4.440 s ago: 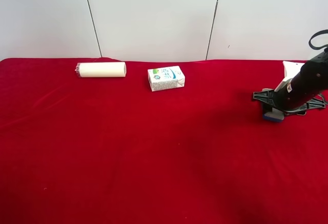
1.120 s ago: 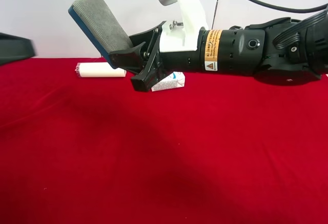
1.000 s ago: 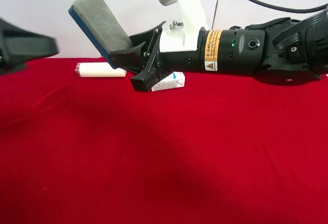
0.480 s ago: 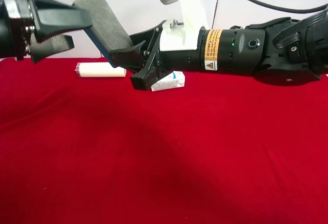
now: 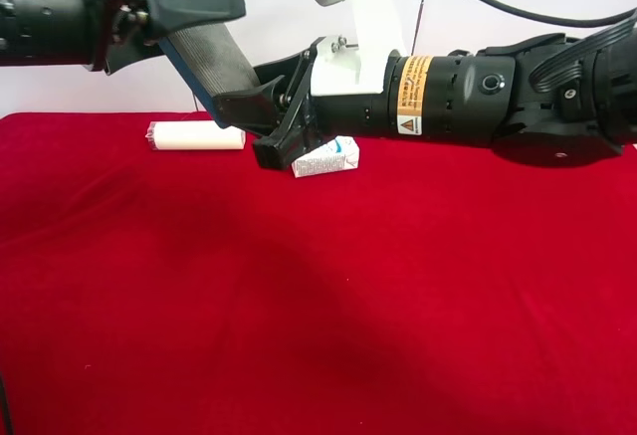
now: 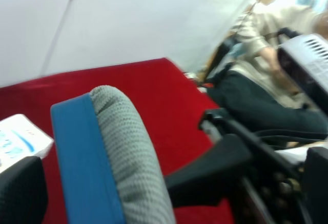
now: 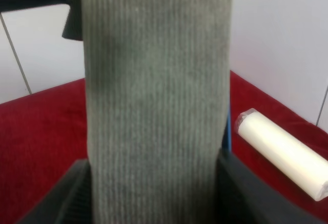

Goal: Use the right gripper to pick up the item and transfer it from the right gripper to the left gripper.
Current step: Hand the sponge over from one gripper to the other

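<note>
The item (image 5: 211,60), a grey felt pad on a thin blue base, is held tilted high above the red table. The right gripper (image 5: 254,121), on the arm at the exterior high view's right, is shut on its lower end. In the right wrist view the item (image 7: 156,101) fills the middle between the two black jaws. The left gripper (image 5: 175,15) reaches in from the exterior high view's left, open, with its jaws on either side of the item's upper end. The left wrist view shows the item's rounded end (image 6: 120,152) apart from one of the fingers (image 6: 20,193).
A cream cylinder (image 5: 196,136) lies at the back left of the red cloth (image 5: 299,316). A white printed carton (image 5: 328,161) sits under the right gripper. A white wall stands behind the table. People and equipment show blurred in the left wrist view.
The left gripper has come in from the left and now has its open jaws around the item's upper end. The right arm and the item have risen high above the table.
</note>
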`<state>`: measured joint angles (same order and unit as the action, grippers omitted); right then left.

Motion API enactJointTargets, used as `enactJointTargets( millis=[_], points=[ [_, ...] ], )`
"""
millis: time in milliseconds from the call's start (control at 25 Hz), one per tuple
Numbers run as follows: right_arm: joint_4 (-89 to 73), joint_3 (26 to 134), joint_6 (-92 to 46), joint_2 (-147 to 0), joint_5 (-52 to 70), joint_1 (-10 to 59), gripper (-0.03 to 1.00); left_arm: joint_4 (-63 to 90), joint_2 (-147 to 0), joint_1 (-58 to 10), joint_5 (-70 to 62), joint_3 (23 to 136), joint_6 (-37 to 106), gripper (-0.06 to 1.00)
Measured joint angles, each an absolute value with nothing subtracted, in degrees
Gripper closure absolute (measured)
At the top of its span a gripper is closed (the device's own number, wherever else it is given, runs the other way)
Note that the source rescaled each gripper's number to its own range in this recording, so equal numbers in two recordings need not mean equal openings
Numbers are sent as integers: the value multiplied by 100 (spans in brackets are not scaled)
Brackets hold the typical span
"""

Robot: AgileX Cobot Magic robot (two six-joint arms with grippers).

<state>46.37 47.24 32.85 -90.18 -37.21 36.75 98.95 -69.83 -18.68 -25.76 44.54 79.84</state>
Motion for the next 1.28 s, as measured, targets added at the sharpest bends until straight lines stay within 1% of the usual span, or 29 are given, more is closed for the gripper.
enactJointTargets(
  millis=[120, 280, 320, 400, 440, 480, 560, 640, 680, 720, 1280],
  points=[
    [4637, 4724, 3285, -9018, -3721, 3675, 90, 9901, -6990, -2312, -1658, 4528, 8122, -6],
    [4637, 4724, 3285, -9018, -3721, 3675, 90, 9907, -7090, -2651, -1339, 4672, 8237, -5],
    [4637, 4724, 3285, -9018, -3721, 3675, 90, 9907, -7128, -2673, -1322, 4702, 8243, -3],
    [4637, 4724, 3285, -9018, -3721, 3675, 90, 9907, -7161, -2687, -1302, 4715, 8249, 6],
    [4637, 4724, 3285, -9018, -3721, 3675, 90, 9907, -7173, -2687, -1277, 4715, 8256, 16],
    [4637, 4724, 3285, -9018, -3721, 3675, 90, 9907, -7174, -2687, -1276, 4715, 8256, 28],
    [4637, 4724, 3285, -9018, -3721, 3675, 90, 9909, -7174, -2687, -1208, 4715, 8260, 55],
    [4637, 4724, 3285, -9018, -3721, 3675, 90, 9921, -7174, -2687, -1140, 4720, 8263, 87],
    [4630, 4724, 3285, -9018, -3715, 3675, 94, 9933, -7174, -2687, -1146, 4720, 8281, 94],
    [4625, 4724, 3285, -9018, -3715, 3675, 97, 9933, -7174, -2687, -1146, 4720, 8311, 94],
    [4597, 4724, 3285, -9018, -3715, 3675, 96, 9956, -7174, -2687, -1152, 4720, 8386, 93]
  ],
)
